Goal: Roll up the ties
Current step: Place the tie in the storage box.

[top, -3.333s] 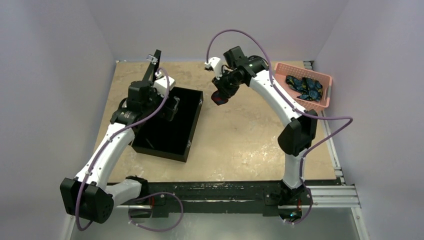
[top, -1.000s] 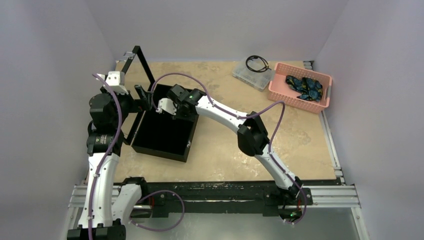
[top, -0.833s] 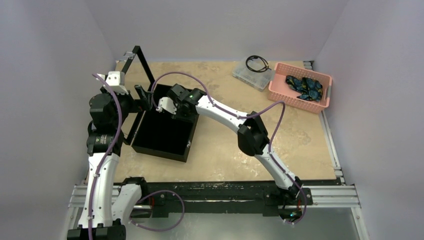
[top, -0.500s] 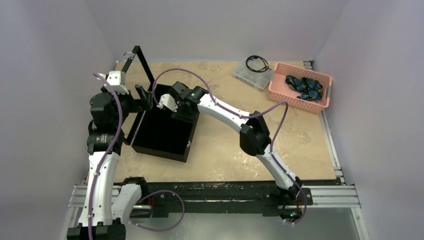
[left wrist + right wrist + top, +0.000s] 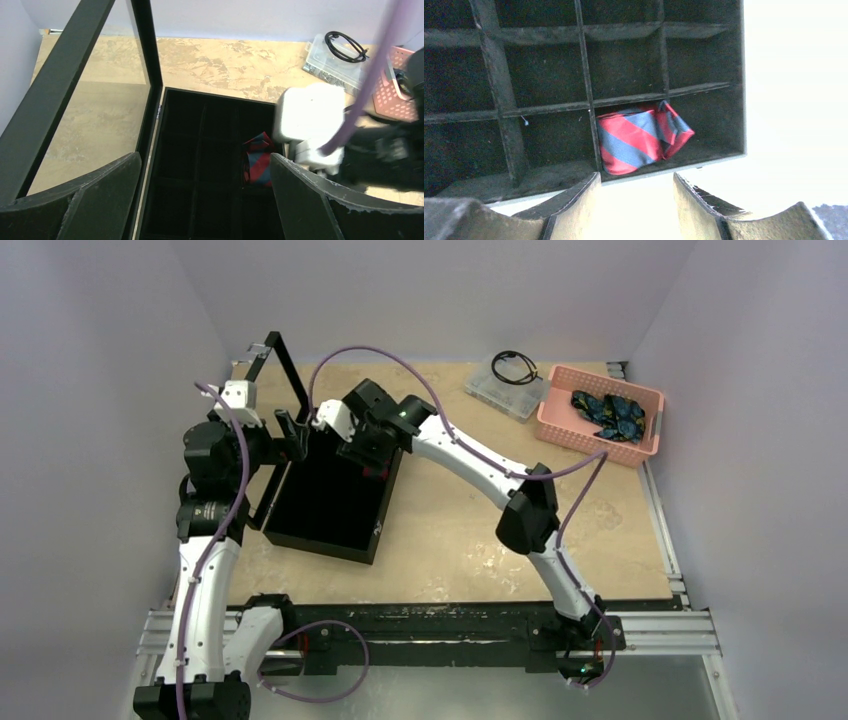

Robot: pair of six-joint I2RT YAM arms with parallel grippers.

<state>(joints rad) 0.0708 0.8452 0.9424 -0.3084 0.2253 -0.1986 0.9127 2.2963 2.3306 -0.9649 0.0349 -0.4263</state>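
At the near edge of the table [image 5: 450, 530] stand the two arm bases, and both arms reach over its left half. A black box [image 5: 318, 548] sits there with its lid [image 5: 288, 368] raised along the left side.

The left gripper [image 5: 290, 430] hangs by the box's far left corner, jaws spread wide with nothing between them. The right gripper [image 5: 365, 450] hovers over the far right corner of the box, jaws parted and empty.

Beneath it the maroon tie [image 5: 639, 135], striped in blue, lies loosely rolled in the second compartment from the far corner, against the box's right wall, clear of both fingers [image 5: 569, 205]. From above, the right gripper hides most of this tie. From the left wrist only part of it shows, beside the blurred white block of the right arm [image 5: 310, 117]. The rest of the box's inside is too dark to make out from above.

Farther back, right of centre by the far edge, a clear case [image 5: 505, 388] carries a coiled black cable [image 5: 515, 367]. At the far right corner a pink basket [image 5: 590, 443] holds the blue ties [image 5: 608, 412], heaped so that their number cannot be told.
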